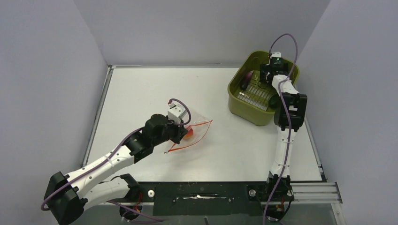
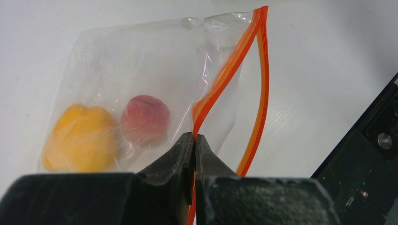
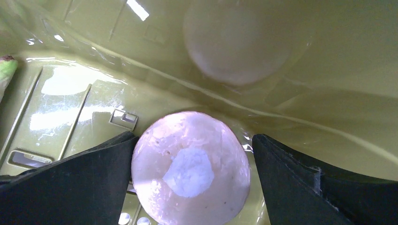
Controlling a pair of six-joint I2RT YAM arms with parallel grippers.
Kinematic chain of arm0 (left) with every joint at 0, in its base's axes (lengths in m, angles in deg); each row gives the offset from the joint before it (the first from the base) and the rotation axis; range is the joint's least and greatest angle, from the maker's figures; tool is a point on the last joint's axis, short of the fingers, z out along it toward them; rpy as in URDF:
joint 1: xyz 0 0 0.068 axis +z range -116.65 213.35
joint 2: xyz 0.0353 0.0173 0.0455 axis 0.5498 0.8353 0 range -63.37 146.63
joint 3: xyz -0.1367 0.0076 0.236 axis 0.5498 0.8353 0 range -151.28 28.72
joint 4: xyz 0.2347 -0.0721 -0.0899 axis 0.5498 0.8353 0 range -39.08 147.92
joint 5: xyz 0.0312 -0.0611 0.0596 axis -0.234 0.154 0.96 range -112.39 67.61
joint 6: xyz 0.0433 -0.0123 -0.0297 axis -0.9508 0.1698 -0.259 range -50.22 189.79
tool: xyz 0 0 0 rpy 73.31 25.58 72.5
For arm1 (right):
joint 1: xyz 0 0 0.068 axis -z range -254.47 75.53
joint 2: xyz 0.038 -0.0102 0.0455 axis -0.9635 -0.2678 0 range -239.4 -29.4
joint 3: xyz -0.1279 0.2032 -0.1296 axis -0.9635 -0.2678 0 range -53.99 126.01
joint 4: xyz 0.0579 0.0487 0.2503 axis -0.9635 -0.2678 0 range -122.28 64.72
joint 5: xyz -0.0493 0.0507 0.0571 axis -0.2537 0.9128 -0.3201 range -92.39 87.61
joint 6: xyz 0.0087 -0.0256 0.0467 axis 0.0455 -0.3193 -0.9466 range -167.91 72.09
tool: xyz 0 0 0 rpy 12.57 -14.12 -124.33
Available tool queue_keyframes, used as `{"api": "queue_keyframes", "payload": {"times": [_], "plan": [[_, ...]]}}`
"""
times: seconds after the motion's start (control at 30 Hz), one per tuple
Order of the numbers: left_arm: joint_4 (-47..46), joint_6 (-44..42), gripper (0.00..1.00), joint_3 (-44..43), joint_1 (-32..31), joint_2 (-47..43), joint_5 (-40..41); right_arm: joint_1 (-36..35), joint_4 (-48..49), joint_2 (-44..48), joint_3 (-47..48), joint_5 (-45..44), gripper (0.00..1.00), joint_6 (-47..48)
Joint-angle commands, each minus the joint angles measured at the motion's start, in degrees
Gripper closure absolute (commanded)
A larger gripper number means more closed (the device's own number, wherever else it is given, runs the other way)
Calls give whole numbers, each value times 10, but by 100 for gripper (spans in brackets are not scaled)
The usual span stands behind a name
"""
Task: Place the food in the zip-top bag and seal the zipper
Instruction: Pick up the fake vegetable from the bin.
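Black-fingered left hand (image 2: 194, 137) is pinching shut on the zipper (image 2: 230, 70), gripping one of the two red-orange strips partway along the mouth of the zip-top bag (image 2: 141, 61). Second strip is bowing away from the pinched one, so the mouth is gaping; the two strips are meeting again at the far corner. Bag is held up by its mouth over the white table (image 2: 328, 56), near its middle, just beyond the left arm's wrist in the top view.

Inside the clear plastic, the yellow-orange bell pepper (image 2: 80, 138) is sitting toward the closed end, and the red-orange round fruit (image 2: 145, 119) is resting just beside it, nearer the zipper.

Farther back and to the right, the olive-green basket (image 1: 239, 105) is standing at the far right corner of the table. Right hand (image 3: 192, 138) is reaching down into it, jaws spread wide, straddling the pale round slice (image 3: 190, 168) on the basket floor. One finger is lying right at the slice's edge; the other is standing slightly apart from it. Slice is not being gripped. Its reflection is showing on the glossy basket wall. Green piece (image 3: 5, 70) is poking in at the wrist view's left edge; too little is visible to identify it.
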Motion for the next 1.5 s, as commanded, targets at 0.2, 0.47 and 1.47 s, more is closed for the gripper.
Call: {"api": "queue_keyframes", "payload": {"times": [0.2,0.47,1.47], "plan": [[-23,-9,100,-21,5,0,-13,7,18,12,-10,32,24,-5],[-23,-8,100,-20,8,-7,-13,8,22,33,-25,34,30,-2],[-31,77,100,-53,14,-5,-22,-13,-42,374,-258,127,40,-123]]}}
